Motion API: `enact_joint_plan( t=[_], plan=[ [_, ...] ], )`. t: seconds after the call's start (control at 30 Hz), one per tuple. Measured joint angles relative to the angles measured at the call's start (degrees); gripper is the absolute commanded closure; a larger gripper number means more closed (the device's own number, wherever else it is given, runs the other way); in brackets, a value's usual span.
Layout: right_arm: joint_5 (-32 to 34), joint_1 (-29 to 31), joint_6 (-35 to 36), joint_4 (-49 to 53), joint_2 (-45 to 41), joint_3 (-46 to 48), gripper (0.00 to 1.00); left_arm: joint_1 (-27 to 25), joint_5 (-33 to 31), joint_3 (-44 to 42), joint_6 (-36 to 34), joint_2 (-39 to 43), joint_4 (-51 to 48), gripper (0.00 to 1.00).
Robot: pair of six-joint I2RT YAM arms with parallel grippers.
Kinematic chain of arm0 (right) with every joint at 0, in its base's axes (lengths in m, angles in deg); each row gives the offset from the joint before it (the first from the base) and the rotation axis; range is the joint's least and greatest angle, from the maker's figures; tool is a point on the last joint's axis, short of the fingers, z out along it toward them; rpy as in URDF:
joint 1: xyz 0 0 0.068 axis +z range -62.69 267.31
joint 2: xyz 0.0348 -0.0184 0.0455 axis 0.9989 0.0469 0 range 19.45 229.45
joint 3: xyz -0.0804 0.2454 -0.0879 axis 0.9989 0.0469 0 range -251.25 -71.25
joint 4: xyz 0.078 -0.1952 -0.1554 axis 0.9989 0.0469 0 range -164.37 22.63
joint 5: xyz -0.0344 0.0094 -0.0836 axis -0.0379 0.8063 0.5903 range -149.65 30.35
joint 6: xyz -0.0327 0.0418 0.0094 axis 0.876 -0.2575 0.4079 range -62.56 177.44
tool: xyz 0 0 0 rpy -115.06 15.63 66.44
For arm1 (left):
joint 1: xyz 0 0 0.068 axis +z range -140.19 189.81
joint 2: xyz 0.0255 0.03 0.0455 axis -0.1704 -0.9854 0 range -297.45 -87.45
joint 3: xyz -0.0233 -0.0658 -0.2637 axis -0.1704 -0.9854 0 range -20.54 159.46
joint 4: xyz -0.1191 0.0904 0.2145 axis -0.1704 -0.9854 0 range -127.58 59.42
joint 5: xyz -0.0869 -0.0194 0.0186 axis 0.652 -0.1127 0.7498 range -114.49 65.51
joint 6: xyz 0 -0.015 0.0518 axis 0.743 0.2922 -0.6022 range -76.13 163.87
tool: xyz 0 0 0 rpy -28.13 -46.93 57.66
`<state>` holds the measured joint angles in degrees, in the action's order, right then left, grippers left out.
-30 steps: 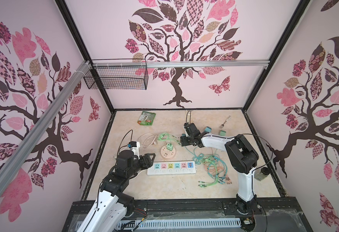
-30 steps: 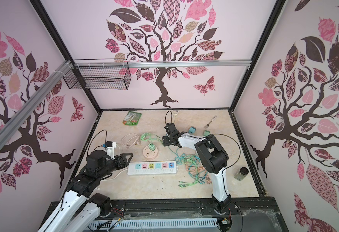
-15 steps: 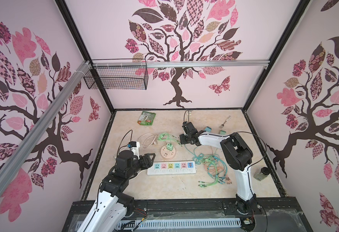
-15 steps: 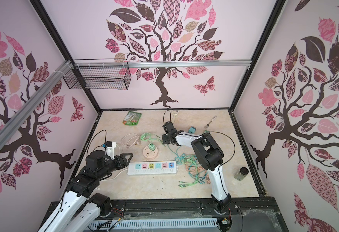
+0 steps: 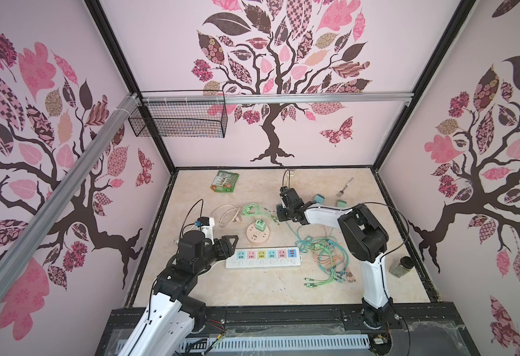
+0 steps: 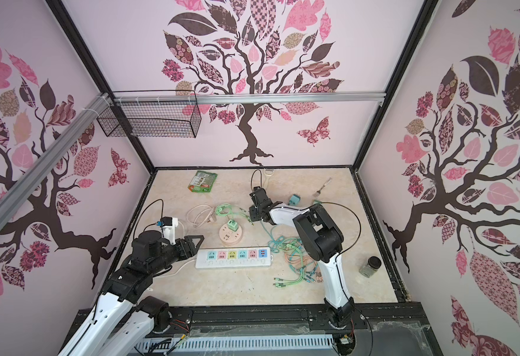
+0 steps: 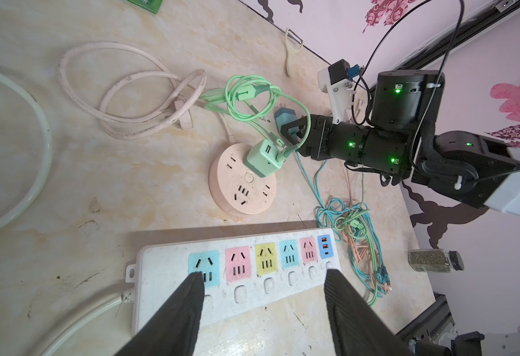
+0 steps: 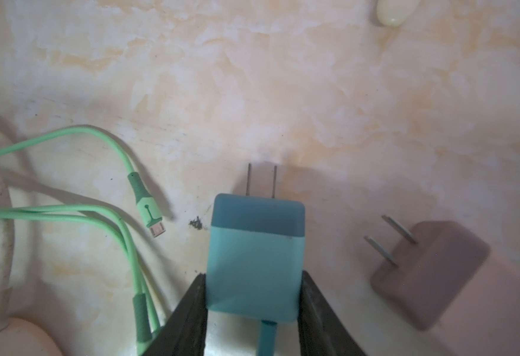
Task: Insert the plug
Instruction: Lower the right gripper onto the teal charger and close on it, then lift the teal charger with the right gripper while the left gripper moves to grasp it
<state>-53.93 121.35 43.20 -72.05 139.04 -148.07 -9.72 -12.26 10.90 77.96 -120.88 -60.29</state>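
**Right claw on the plug, sockets back toward my base**

My right claw [image 8: 254,276] is closed on the flanks of the teal-blue square charger plug [image 8: 257,240], over the far part of the beige marbled tabletop [image 8: 283,92]. The plug is still resting there, not lifted. Its two flat prongs [image 8: 262,180] run straight out along my fingers, away from the wrist. The long white power strip with pastel sockets [image 5: 263,258] lies well apart, toward my base. My left claw [image 7: 265,276], open, hovers over it and is the nearer arm.
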Motion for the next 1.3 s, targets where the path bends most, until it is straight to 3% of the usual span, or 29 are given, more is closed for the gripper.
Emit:
enact_joint_plan(
  t=[0.27, 0.57, 0.9, 1.1, 1.3],
  plan=[
    [-3.82, 0.00, 3.48, -1.03, -6.80, 7.72, 0.66, 0.00, 0.68, 0.00, 0.00, -2.01, 0.00, 0.34],
    [-12.44, 0.00, 5.27, -7.02, -20.98, 20.28, 0.69, 0.00, 2.75, 0.00, 0.52, -5.84, 2.29, 0.34],
    [-23.54, 2.10, 7.50, -12.04, -33.22, 33.14, 0.68, 0.00, 11.10, -0.04, 2.80, -14.47, 10.25, 0.34],
    [-25.81, 7.98, 10.64, -13.11, -37.20, 35.76, 0.68, -1.27, 17.29, -0.04, 4.37, -19.10, 13.88, 0.33],
    [-27.45, 9.55, 11.56, -15.15, -38.88, 36.72, 0.68, -5.55, 19.78, 0.11, 4.87, -20.22, 15.28, 0.32]
  ],
)
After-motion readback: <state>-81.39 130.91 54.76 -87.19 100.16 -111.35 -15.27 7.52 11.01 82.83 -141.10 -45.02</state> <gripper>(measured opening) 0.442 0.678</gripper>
